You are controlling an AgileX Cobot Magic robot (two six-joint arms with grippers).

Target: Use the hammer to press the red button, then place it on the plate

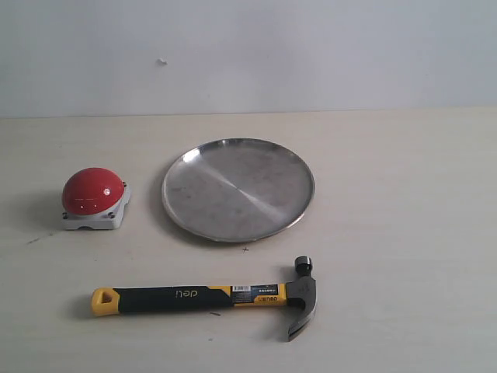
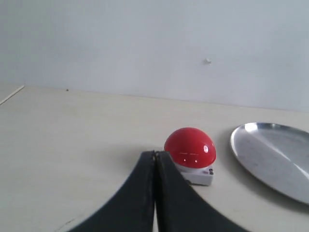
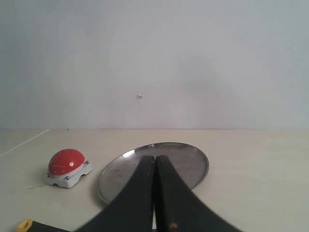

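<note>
- Lying ungrasped at 6 o'clock of the plate [image 1: 241,190], the hammer [image 1: 203,297] awaits pickup; the red button [image 1: 93,190] sits at 9 o'clock.
- We see left jaws and right jaws closed, empty.

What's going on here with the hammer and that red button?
Nothing is being handled yet. The claw hammer lies flat on the table, beside the silver plate, not on it. The red button sits on the left arm's side of the plate. The left gripper and the right gripper are both shut, holding nothing.
</note>
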